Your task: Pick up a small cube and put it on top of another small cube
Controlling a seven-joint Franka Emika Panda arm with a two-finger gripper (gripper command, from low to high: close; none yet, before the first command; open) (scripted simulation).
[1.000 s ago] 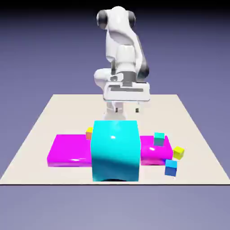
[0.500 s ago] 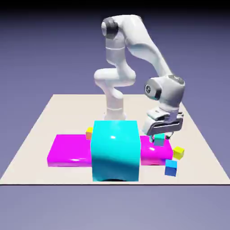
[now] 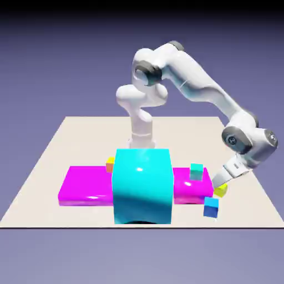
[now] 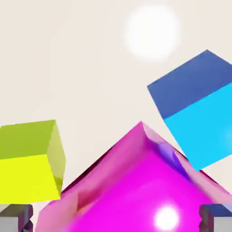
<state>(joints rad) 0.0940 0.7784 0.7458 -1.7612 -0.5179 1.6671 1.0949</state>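
A small yellow cube (image 3: pixel 221 189) lies on the table just off the right end of the magenta slab (image 3: pixel 89 186). My gripper (image 3: pixel 218 182) hangs low, tilted, right beside it, open and holding nothing. In the hand view the yellow cube (image 4: pixel 29 163) sits above the left fingertip (image 4: pixel 16 218), not between the tips. The slab's corner (image 4: pixel 136 186) fills the space between my fingertips. Another small yellowish cube (image 3: pixel 110 163) peeks out behind the big cyan block (image 3: pixel 141 186).
A tiny teal cube (image 3: pixel 196 171) stands on the slab's right end. A tiny blue cube (image 3: pixel 211 207) lies on the table in front of the yellow one, and shows as the blue cube (image 4: pixel 195 106) at the hand view's upper right.
The arm has swung from the table's middle, past the teal cube, toward the exterior view's right. It has come down beside the yellow cube. The jaws have stayed open.
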